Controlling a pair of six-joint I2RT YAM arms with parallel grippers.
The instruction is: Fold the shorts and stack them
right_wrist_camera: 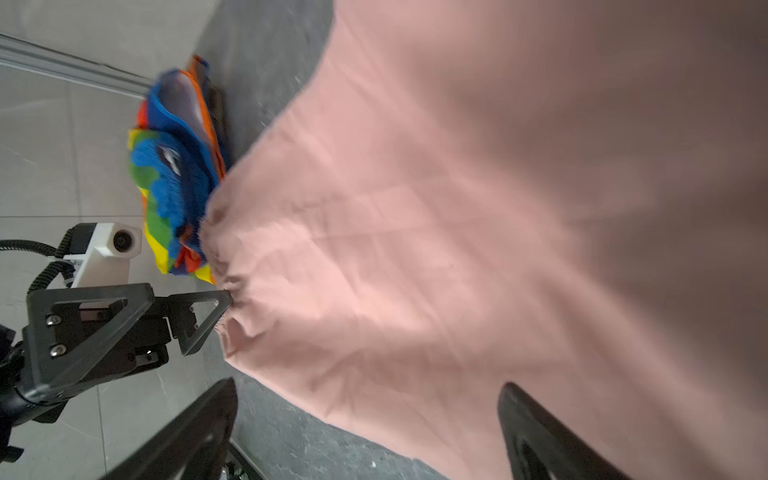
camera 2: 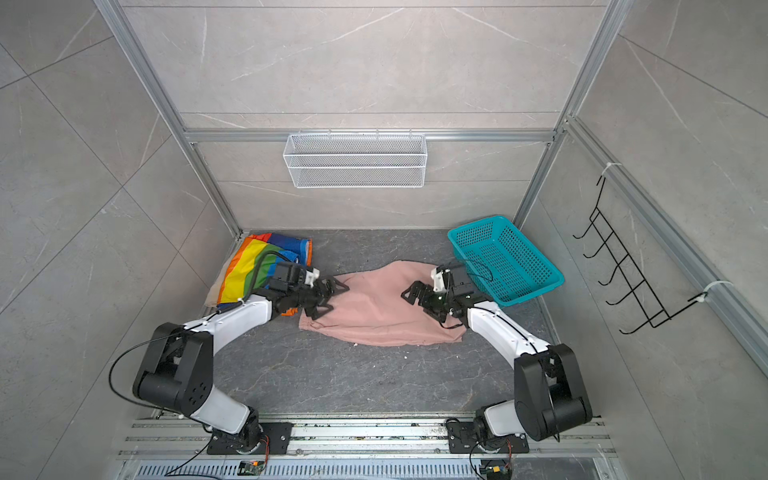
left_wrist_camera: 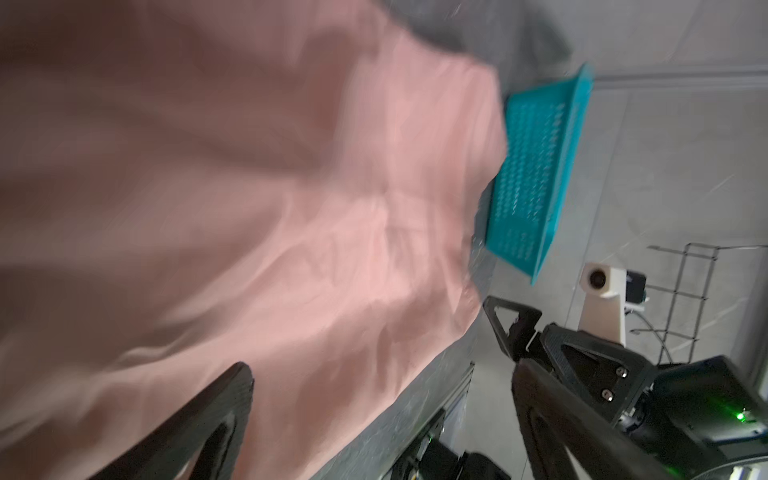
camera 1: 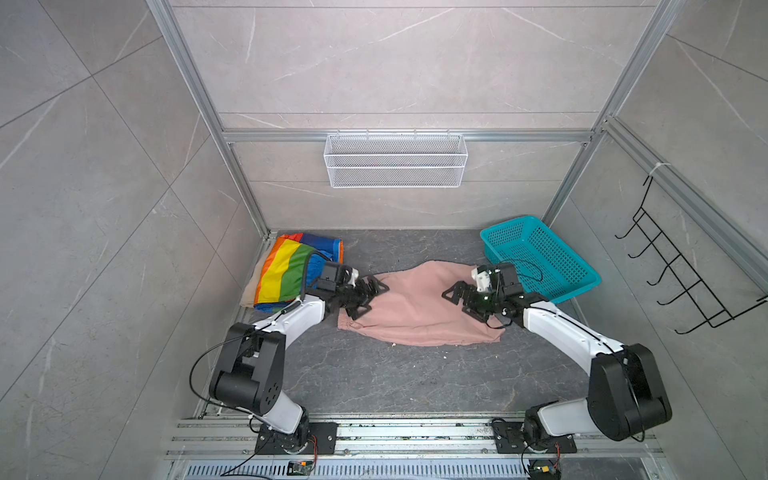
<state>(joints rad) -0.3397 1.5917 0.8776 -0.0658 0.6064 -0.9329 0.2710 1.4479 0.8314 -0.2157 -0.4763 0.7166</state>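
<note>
Left claw point(camera 1: 369, 300) and right claw point(camera 1: 456, 302) gape released over the limp, light pink shorts point(camera 1: 415, 309); I'd pinch 2 edge corners.

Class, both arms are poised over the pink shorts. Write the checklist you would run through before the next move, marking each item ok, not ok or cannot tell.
1. Left jaws open, gripping nothing: ok.
2. Right jaws open, gripping nothing: ok.
3. Pink shorts lying flat on the table: ok.
4. Pink shorts on the stack: not ok; they lie apart from it, mid-table.
5. Rainbow-striped shorts resting on beige shorts, back left: ok.
6. Teal basket clear of the pink shorts: cannot tell; the right arm hides the gap.
</note>
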